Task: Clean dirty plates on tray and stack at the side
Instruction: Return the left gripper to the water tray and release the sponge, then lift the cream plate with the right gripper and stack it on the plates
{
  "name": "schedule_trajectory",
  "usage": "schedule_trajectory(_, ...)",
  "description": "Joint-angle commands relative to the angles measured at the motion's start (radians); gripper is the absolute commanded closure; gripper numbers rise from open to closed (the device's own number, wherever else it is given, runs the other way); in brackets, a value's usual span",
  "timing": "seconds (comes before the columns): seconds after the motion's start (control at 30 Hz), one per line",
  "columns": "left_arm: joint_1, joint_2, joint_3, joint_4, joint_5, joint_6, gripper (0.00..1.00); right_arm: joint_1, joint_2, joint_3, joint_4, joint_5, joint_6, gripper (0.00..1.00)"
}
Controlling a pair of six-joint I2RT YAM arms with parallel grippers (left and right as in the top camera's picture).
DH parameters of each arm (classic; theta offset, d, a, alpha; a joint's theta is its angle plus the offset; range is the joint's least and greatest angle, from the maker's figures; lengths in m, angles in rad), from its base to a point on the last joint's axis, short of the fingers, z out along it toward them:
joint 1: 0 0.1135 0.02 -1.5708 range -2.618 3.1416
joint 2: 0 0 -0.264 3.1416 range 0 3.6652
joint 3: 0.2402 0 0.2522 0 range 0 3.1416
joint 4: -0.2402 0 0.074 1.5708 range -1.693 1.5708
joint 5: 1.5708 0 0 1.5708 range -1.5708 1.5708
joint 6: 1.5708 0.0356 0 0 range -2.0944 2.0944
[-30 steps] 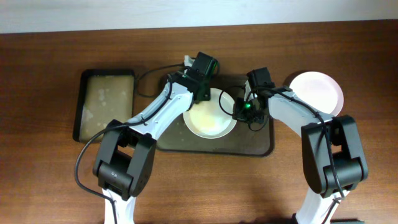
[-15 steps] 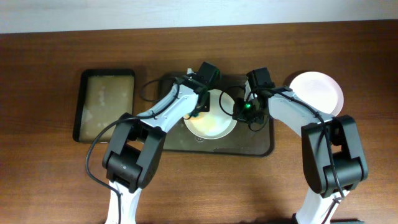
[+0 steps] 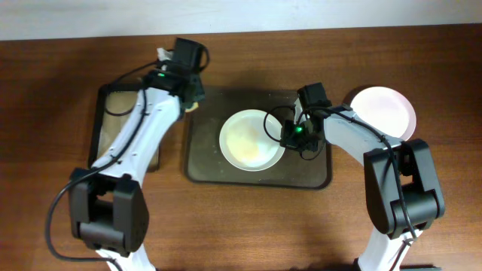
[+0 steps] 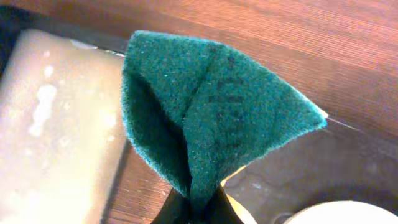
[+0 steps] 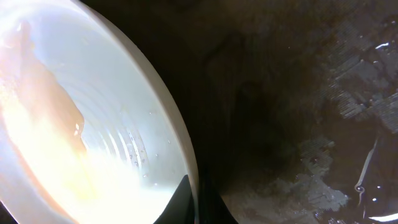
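A white plate with yellow smears lies on the dark brown-grey tray. My right gripper is shut on the plate's right rim; in the right wrist view the rim runs between the fingers. A second, clean plate lies on the table right of the tray. My left gripper is shut on a folded green scouring pad and holds it over the gap between the tray's top-left corner and the smaller black tray. A third plate is not in view.
The smaller black tray with a tan, wet inside lies left of the big tray. The tray's bare surface is wet. A pale wall edge runs along the far side of the wooden table.
My left gripper has lifted the pad off the plate and swung up and to the left, to the tray's top-left corner. The right gripper has kept its hold on the plate's rim.
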Motion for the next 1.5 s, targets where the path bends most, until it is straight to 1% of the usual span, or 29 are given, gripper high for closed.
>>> schedule_trajectory(0.0, 0.11, 0.004, -0.034, 0.0, 0.066, -0.013, 1.0, -0.013, 0.033, -0.023, -0.019, 0.095, -0.047, 0.96)
schedule_trajectory(0.13, 0.241, 0.023, -0.092, 0.034, 0.102, -0.013, 0.99, -0.013, 0.033, -0.023, -0.023, 0.095, -0.074, 0.96)
schedule_trajectory(0.3, 0.314, 0.098, -0.1, 0.047, 0.102, -0.009, 0.99, -0.013, 0.033, -0.023, -0.031, 0.094, -0.074, 0.96)
schedule_trajectory(0.37, 0.341, 0.13, -0.1, 0.047, 0.102, -0.009, 0.97, -0.013, 0.033, -0.023, -0.045, 0.095, -0.074, 0.96)
schedule_trajectory(0.4, 0.349, 0.137, -0.1, 0.047, 0.102, -0.009, 0.91, -0.013, 0.033, -0.023, -0.049, 0.095, -0.074, 0.96)
schedule_trajectory(0.43, 0.356, 0.139, -0.1, 0.047, 0.101, -0.009, 0.8, -0.013, 0.033, -0.023, -0.05, 0.095, -0.074, 0.96)
schedule_trajectory(0.47, 0.359, 0.139, -0.1, 0.047, 0.101, -0.009, 0.57, -0.013, 0.033, -0.023, -0.049, 0.095, -0.074, 0.96)
schedule_trajectory(0.5, 0.361, 0.138, -0.1, 0.047, 0.101, -0.009, 0.3, -0.013, 0.033, -0.023, -0.049, 0.095, -0.074, 0.96)
schedule_trajectory(0.53, 0.361, 0.137, -0.1, 0.044, 0.102, -0.009, 0.27, -0.013, 0.033, -0.023, -0.05, 0.094, -0.074, 0.96)
schedule_trajectory(0.63, 0.361, 0.111, -0.087, 0.006, 0.102, -0.009, 0.27, -0.013, 0.032, -0.022, -0.065, 0.094, -0.074, 0.96)
schedule_trajectory(0.7, 0.36, 0.06, -0.069, -0.013, 0.102, -0.009, 0.27, -0.013, 0.025, -0.02, -0.066, 0.083, -0.087, 0.96)
schedule_trajectory(0.73, 0.36, -0.013, -0.059, -0.036, 0.109, -0.01, 0.34, -0.013, 0.002, 0.002, -0.091, 0.05, -0.154, 0.96)
schedule_trajectory(0.77, 0.36, -0.055, -0.059, -0.046, 0.128, -0.01, 0.37, -0.013, -0.01, 0.019, -0.112, 0.053, -0.16, 0.96)
schedule_trajectory(0.8, 0.36, -0.088, -0.059, -0.052, 0.144, -0.01, 0.31, -0.013, -0.022, 0.038, -0.131, 0.055, -0.161, 0.96)
schedule_trajectory(0.83, 0.36, -0.139, -0.059, -0.059, 0.154, -0.01, 0.01, -0.013, -0.043, 0.072, -0.163, 0.066, -0.161, 0.96)
schedule_trajectory(0.87, 0.36, -0.185, -0.059, -0.059, 0.154, -0.009, 0.01, -0.009, -0.071, 0.132, -0.219, 0.087, -0.171, 0.96)
schedule_trajectory(0.93, 0.36, -0.207, -0.059, -0.059, 0.154, -0.009, 0.01, 0.003, -0.094, 0.194, -0.278, 0.159, -0.184, 0.96)
schedule_trajectory(1.03, 0.36, -0.209, -0.06, -0.059, 0.154, -0.009, 0.01, 0.056, -0.109, 0.293, -0.371, 0.392, -0.216, 0.96)
schedule_trajectory(1.2, 0.36, -0.209, -0.06, -0.058, 0.154, -0.009, 0.0, 0.168, -0.109, 0.369, -0.415, 0.655, -0.229, 0.96)
schedule_trajectory(1.37, 0.36, -0.209, -0.06, -0.058, 0.154, -0.01, 0.01, 0.33, -0.109, 0.481, -0.537, 1.091, -0.229, 0.96)
schedule_trajectory(1.47, 0.36, -0.209, -0.06, -0.058, 0.154, -0.009, 0.01, 0.419, -0.109, 0.525, -0.562, 1.367, -0.229, 0.96)
